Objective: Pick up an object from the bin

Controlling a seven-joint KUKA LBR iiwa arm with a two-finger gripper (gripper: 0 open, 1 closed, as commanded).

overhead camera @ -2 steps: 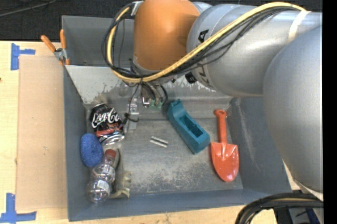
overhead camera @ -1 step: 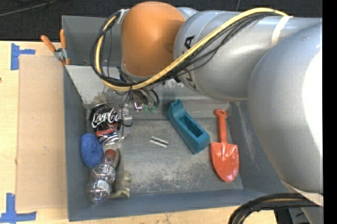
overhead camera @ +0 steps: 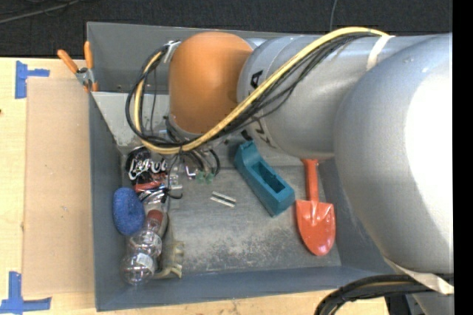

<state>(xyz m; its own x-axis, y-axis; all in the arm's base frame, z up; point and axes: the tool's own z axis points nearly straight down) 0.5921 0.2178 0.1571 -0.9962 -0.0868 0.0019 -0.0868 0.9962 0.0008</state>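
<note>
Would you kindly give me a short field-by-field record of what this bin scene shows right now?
bin: grey metal, loose things on its floor
arm: in from the right, orange wrist cover over the far left part
gripper: low over the left heap, beside a black crumpled wrapper
left heap: blue fuzzy ball, clear plastic bottle
middle: teal open box, small metal pin
right: orange toy shovel, blade toward the near wall
</note>
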